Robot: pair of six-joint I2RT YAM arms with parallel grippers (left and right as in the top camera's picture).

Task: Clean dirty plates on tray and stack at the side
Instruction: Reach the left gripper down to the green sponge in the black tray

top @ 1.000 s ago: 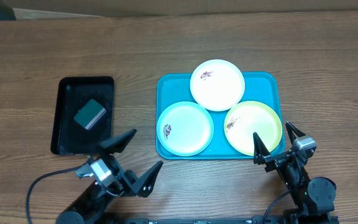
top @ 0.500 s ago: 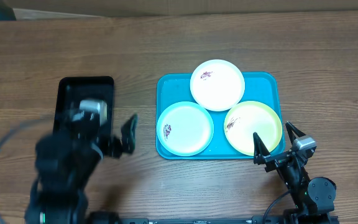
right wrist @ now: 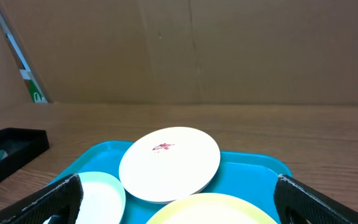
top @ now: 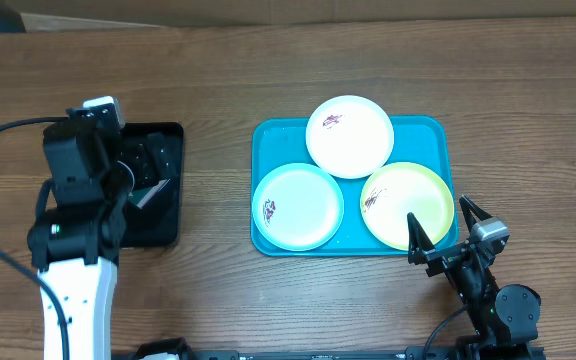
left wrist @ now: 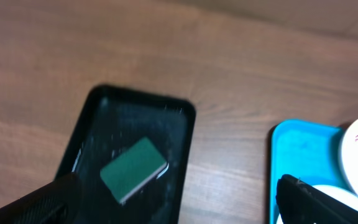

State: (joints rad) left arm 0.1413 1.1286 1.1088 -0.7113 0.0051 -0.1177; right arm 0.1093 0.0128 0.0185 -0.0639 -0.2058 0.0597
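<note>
Three on the turquoise tray point(top: 423, 128): white plate point(top: 349, 136) at the far side, its rim over the pale blue plate point(top: 298, 206) and yellow-green plate point(top: 406, 205); each is smeared dark red. Left hand point(left wrist: 176, 193) spread wide, empty, above black tray point(left wrist: 166, 118) with green sponge point(left wrist: 133, 169). Right hand point(top: 438, 212) spread wide, empty, at the turquoise tray's near right corner.

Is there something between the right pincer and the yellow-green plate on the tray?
Nothing visible does. The open right pincer sits at the near edge of the yellow-green plate, with no object between them.
</note>
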